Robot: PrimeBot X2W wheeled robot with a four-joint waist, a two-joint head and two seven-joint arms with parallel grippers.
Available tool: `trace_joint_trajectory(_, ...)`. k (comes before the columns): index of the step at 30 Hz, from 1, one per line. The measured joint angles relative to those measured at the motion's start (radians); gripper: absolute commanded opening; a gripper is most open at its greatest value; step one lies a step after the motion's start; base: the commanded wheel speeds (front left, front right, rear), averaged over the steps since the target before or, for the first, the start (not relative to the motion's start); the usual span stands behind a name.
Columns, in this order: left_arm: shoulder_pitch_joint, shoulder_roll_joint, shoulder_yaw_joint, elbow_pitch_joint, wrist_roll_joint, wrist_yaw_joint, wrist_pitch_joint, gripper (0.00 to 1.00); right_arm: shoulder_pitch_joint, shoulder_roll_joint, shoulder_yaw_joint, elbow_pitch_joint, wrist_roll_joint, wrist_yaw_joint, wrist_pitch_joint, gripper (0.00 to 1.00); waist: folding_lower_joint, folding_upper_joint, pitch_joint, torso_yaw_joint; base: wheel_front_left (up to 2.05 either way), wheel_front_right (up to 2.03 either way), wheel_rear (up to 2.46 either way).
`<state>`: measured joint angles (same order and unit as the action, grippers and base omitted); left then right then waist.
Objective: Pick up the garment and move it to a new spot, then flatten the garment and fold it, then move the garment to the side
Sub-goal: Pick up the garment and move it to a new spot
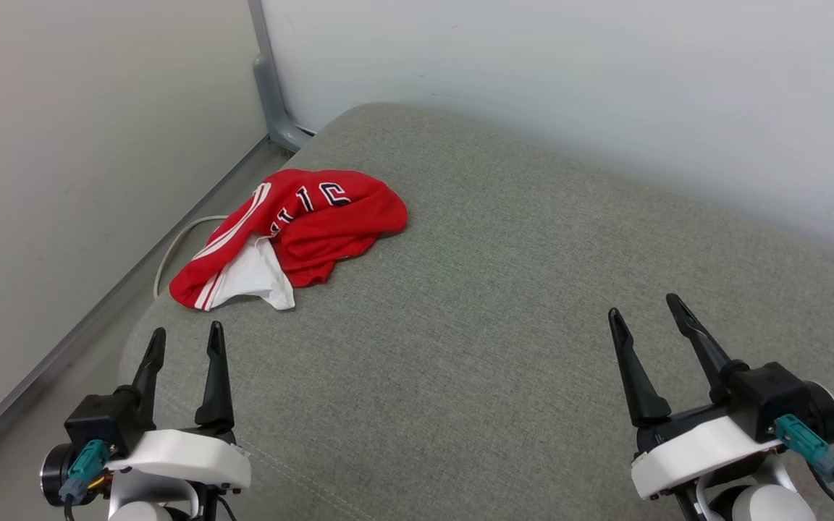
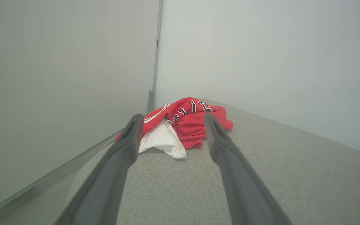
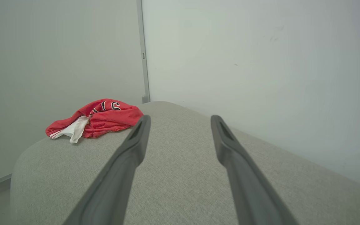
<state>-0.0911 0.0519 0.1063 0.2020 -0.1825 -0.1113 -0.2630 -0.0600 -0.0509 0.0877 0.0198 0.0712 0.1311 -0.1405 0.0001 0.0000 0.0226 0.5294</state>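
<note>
Fingers (image 1: 216,376) of the left gripper (image 1: 186,329) stand wide apart and hold nothing. The right gripper (image 1: 643,305) is the same, jaws spread and empty. Both hover high over the near part of the grey cushion (image 1: 496,325), pointing away from the robot.

Ahead of the left gripper, not touching it, lies the garment (image 1: 301,231), a crumpled red heap on the far-left part of the cushion, close to its rounded left edge. It is well apart from the right gripper. In the left wrist view the heap sits just beyond the fingertips, framed between them.

Handling, as a judgement: light, limp knit fabric that will drape and stretch on lifting, not slippery and not fragile. A single pinch will likely carry the whole bundle but leave it hanging in a bunch.

Best holds, by my reading, are the white sleeve (image 1: 258,278) flopped out at the near edge, or the striped trim (image 1: 232,231) along the left side. Both are free edges a jaw can close around.

Writing: dark letters with white outlines (image 1: 316,197) run across the top fold, but they are cut off by creases — no whole word can be read. No brand mark or label can be made out.

Beyond, a pale cable (image 1: 171,250) curves off the cushion's left side, and a grey post (image 1: 268,79) rises in the corner between plain walls (image 1: 569,72).
</note>
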Motion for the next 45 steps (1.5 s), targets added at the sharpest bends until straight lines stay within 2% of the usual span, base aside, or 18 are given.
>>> trace_joint_trajectory(4, -0.017, 0.000, -0.001, 0.026, -0.029, 0.000, 0.000, 1.00, 0.000, 0.000, -0.015, -0.004, -0.001, 0.000, 0.002, 1.00, -0.0001, 0.0000, 0.007, 0.001, 0.00, 0.00, 0.00)
trace_joint_trajectory(9, -0.116, 0.005, 0.004, 0.090, -0.085, -0.005, 0.006, 1.00, -0.012, 0.000, -0.011, -0.039, -0.032, 0.000, 0.036, 1.00, -0.0001, 0.0000, 0.050, -0.009, 0.00, 0.00, 0.00)
trace_joint_trajectory(14, -0.257, 0.052, 0.044, 0.163, -0.182, -0.012, 0.070, 1.00, -0.059, -0.002, 0.000, -0.074, -0.053, 0.000, 0.067, 1.00, -0.0001, 0.0000, 0.131, -0.051, 0.00, 0.00, 0.00)
trace_joint_trajectory(30, -0.667, 0.325, 0.087, 0.415, -0.431, -0.015, 0.645, 1.00, -0.222, -0.059, 0.008, -0.171, -0.077, 0.000, 0.085, 1.00, 0.0001, 0.0000, 0.437, -0.219, 0.00, 0.00, 0.00)
trace_joint_trajectory(34, -0.724, 0.379, 0.099, 0.476, -0.459, 0.010, 0.770, 1.00, -0.247, -0.069, 0.013, -0.219, -0.081, 0.000, 0.097, 1.00, 0.0002, 0.0000, 0.500, -0.253, 0.00, 0.00, 0.00)
trace_joint_trajectory(45, -0.800, 0.449, 0.097, 0.554, -0.489, 0.095, 1.010, 1.00, -0.276, -0.090, 0.018, -0.309, -0.092, 0.000, 0.130, 1.00, 0.0001, 0.0000, 0.635, -0.312, 0.00, 0.00, 0.00)
